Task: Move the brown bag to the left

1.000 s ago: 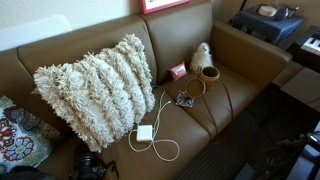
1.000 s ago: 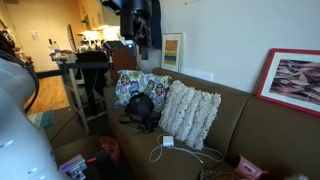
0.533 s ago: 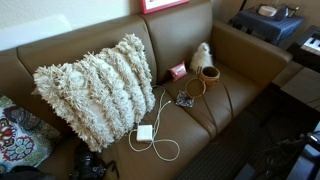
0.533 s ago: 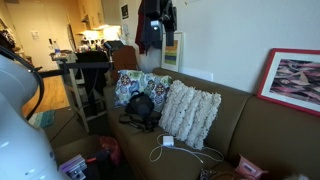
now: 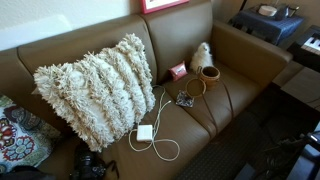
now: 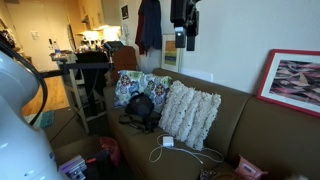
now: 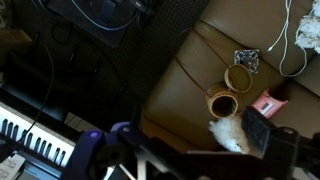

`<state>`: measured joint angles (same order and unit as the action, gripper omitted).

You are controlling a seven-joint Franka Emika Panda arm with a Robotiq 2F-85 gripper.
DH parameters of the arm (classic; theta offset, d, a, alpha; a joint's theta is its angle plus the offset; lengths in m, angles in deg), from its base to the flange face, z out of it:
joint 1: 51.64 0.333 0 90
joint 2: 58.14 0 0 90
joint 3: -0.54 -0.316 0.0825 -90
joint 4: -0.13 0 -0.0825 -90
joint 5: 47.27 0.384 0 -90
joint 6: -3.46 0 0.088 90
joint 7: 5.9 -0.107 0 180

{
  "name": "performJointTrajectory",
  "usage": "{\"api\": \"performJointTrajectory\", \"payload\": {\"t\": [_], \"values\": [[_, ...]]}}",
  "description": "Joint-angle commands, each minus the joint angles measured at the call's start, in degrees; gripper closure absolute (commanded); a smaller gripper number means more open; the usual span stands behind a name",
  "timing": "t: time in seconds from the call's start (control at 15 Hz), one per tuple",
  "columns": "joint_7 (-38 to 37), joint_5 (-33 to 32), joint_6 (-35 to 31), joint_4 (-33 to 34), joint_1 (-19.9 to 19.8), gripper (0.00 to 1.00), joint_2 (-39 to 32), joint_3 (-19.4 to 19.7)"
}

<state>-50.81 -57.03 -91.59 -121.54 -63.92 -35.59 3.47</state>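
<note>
The claw [image 6: 188,38] is hanging high over the sofa [image 5: 205,118], its jaws standing wide apart and gripping nothing
The brown bag [image 5: 209,73] is sitting upright on the seat cushion, its dark mouth facing up and its open lid [image 5: 194,88] lying flat at its 7 o'clock; the white plush [image 5: 201,55] is resting just beside it at 11 o'clock, the pink box [image 5: 178,71] is lying near it at 9 o'clock, and the shaggy pillow [image 5: 95,90] is leaning well apart at 8 o'clock
</note>
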Motion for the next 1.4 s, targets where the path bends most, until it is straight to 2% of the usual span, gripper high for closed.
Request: {"api": "performJointTrajectory", "payload": {"t": [0.0,0.33,0.8,1.07,1.33], "values": [[-0.55,1.20,1.91,10.19,-0.45,0.00,-11.06,1.36],[-0.66,3.90,4.94,24.68,2.59,0.00,-20.53,1.03],[-0.93,6.01,10.19,43.76,7.68,0.00,-26.30,0.05],[-0.57,6.41,11.15,48.24,8.04,0.00,-29.21,0.86],[-2.08,4.46,17.70,49.11,7.98,0.00,-34.38,2.22]]}}
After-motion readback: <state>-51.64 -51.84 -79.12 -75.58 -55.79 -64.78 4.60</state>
